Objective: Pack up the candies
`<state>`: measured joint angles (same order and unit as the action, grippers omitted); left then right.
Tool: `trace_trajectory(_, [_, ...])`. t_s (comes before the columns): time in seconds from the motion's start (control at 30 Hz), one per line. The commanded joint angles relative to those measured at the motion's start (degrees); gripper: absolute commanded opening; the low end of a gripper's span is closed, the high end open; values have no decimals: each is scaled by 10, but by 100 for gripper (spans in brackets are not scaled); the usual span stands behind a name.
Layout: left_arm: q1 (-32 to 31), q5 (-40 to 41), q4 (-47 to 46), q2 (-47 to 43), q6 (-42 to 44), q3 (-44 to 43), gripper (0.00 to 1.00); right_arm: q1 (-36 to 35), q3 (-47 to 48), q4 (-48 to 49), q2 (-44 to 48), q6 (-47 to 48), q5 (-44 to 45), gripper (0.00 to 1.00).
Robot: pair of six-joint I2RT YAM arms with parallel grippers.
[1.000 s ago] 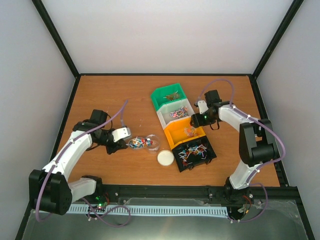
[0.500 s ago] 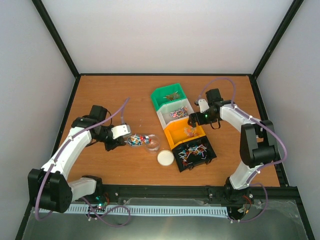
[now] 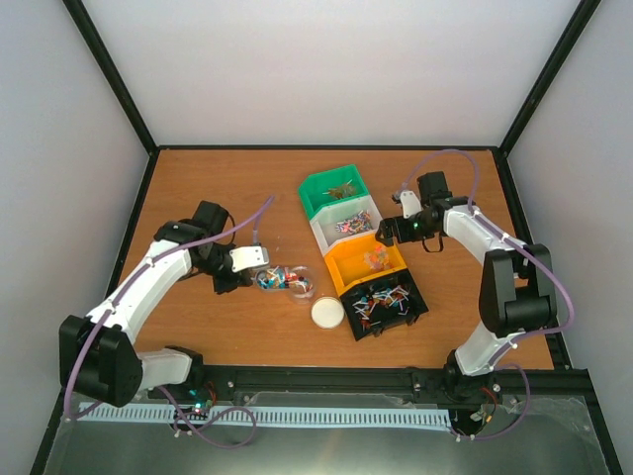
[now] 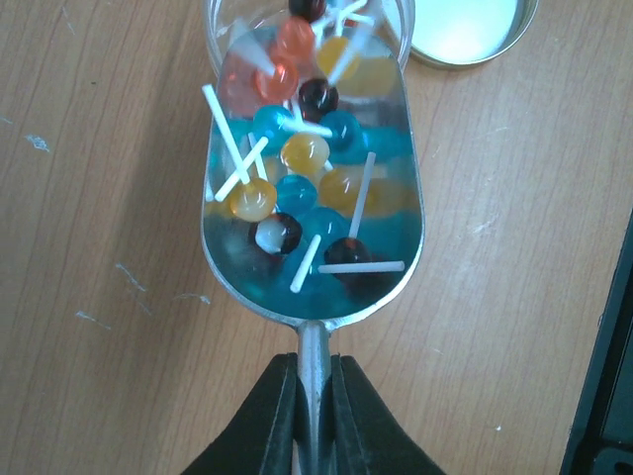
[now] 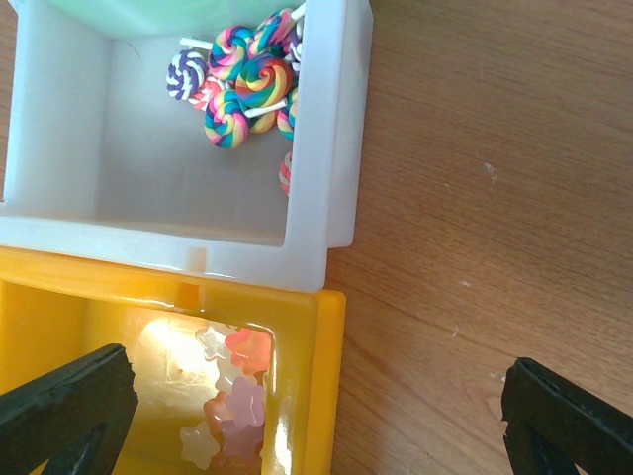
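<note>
While the left gripper (image 4: 316,396) is clamped shut on the thin handle of a metal scoop (image 4: 391,213), the scoop's tip rests at the mouth of a small clear jar (image 3: 302,287) standing on a wooden table (image 3: 198,188). The candies (image 4: 303,154), small coloured balls on white sticks, fill the scoop bowl, and a few sit at the jar's mouth. A round white lid (image 3: 327,313) lies just beside the jar, on its near right.

To the jar's right stands a row of four touching bins: green (image 3: 333,190), white (image 3: 346,223), orange (image 3: 368,262), black (image 3: 388,302). The right gripper (image 5: 316,426) hangs beyond them with its fingers spread wide and holding nothing, straddling the orange bin's outer wall.

Bare wood stretches left of and behind the jar to the table's black rim.

Compared with a second ago, the scoop has edged toward the jar, the left elbow has swung farther back, and the right wrist has drawn away from the jar.
</note>
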<state>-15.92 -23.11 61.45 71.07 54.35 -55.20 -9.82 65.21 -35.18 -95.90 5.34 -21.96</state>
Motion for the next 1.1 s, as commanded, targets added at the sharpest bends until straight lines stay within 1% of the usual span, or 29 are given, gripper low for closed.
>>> trace_trajectory(0.0, [-9,19,17,10,-7,-36,1,6,-2,-2,23,6,-18,100])
trace_trajectory(0.43, [-22,39,47,26,-5,-66,1,17,-14,1,32,9,-31,100])
trace_trajectory(0.8, [-62,82,66,25,-20,-78,1,21,-12,-2,31,12,-33,100])
trace_trajectory(1.07, [-67,100,92,47,-33,-113,1,22,-10,-9,30,16,-38,100])
